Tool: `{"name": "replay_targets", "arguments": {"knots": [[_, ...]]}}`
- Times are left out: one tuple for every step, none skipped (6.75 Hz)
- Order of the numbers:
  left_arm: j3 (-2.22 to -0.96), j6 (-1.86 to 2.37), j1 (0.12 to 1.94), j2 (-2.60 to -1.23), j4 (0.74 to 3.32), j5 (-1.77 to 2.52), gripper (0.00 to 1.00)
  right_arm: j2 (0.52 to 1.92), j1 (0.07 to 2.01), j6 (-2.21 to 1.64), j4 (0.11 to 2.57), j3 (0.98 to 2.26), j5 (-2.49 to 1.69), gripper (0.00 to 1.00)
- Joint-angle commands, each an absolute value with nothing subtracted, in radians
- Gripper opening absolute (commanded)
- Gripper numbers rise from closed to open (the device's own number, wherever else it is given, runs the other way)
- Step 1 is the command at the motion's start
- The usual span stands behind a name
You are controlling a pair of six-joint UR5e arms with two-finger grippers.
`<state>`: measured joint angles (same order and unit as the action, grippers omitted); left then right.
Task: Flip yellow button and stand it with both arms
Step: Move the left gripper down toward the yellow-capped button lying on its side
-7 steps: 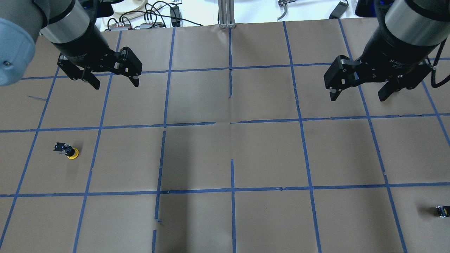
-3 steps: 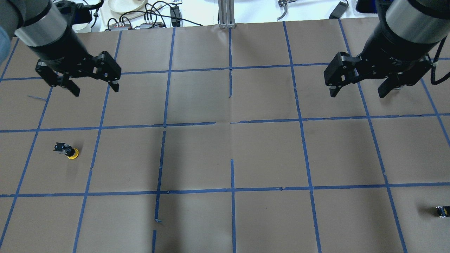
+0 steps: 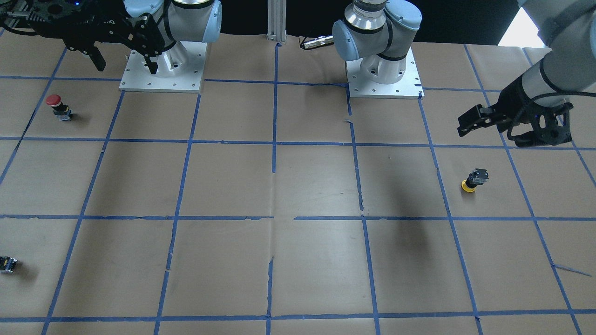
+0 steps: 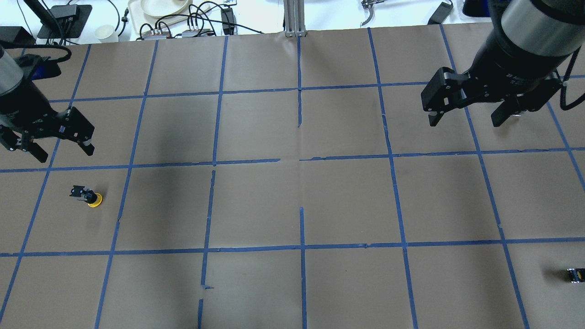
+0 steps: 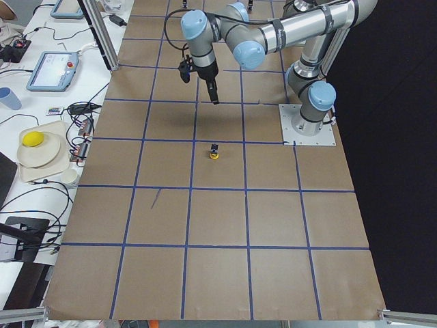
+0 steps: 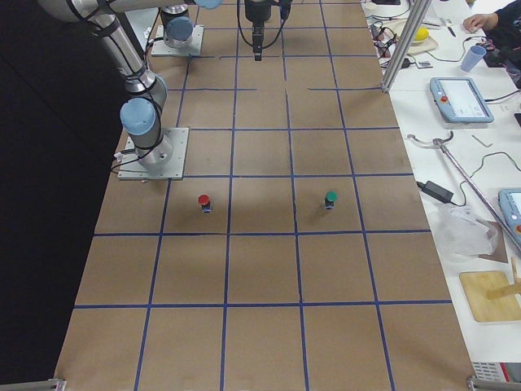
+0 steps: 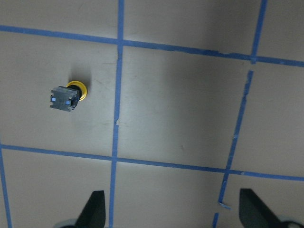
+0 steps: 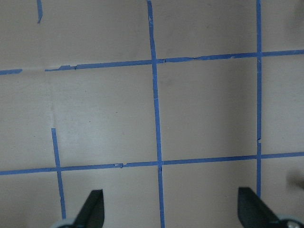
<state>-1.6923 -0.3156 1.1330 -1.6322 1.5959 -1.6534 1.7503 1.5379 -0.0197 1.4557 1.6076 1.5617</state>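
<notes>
The button (image 4: 89, 196) is a small thing with a round yellow cap on a boxy black and grey body. It sits on the brown paper surface (image 4: 256, 205) inside one square of the blue tape grid (image 4: 301, 246), on the robot's left side and in the middle row of squares as the overhead view shows them. It seems to rest on its cap: in the left side view (image 5: 214, 152) the yellow disc lies against the paper with the dark body above it. In the left wrist view (image 7: 66, 96) the grey end of the body faces the camera, with small blue marks on it, and only a crescent of yellow shows behind. The front view (image 3: 473, 179) shows the same, cap low and body leaning away from it. Nothing touches it.

The left tool (image 4: 64, 153) hangs in the air near the button, over the next square toward the far edge in the overhead view. Its fingers are spread wide and hold nothing; the wrist view shows both tips (image 7: 173, 213) far apart at the bottom edge, with the button off to one side of them.

The right tool (image 4: 465, 122) hovers well away over the opposite side of the surface, likewise spread wide and holding nothing, with only paper and tape under it (image 8: 171, 213).

A red-capped button (image 3: 55, 103) stands on the robot's right side, and a green-capped one (image 6: 330, 198) stands in the same row as it.
</notes>
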Motion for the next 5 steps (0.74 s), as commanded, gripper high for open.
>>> {"name": "replay_targets", "arguments": {"knots": [[-1.764, -0.540, 1.030, -1.733, 1.383, -1.661, 1.00, 1.752, 1.539, -0.017, 1.454, 1.608, 1.569, 1.00], [-1.802, -0.648, 0.996, -1.768, 1.285, -1.661, 1.00, 1.749, 1.537, -0.021, 1.456, 1.608, 1.556, 1.00], [-1.866, -0.702, 0.961, -1.784, 1.178, -1.663, 1.00, 1.750, 1.537, -0.020, 1.454, 1.608, 1.566, 1.00], [-1.923, -0.704, 0.950, -1.784, 1.128, -1.660, 1.00, 1.753, 1.537, -0.021, 1.451, 1.609, 1.568, 1.00], [-1.980, -0.704, 0.948, -1.787, 1.067, -1.652, 0.99, 1.750, 1.536, -0.018, 1.454, 1.609, 1.569, 1.00]]}}
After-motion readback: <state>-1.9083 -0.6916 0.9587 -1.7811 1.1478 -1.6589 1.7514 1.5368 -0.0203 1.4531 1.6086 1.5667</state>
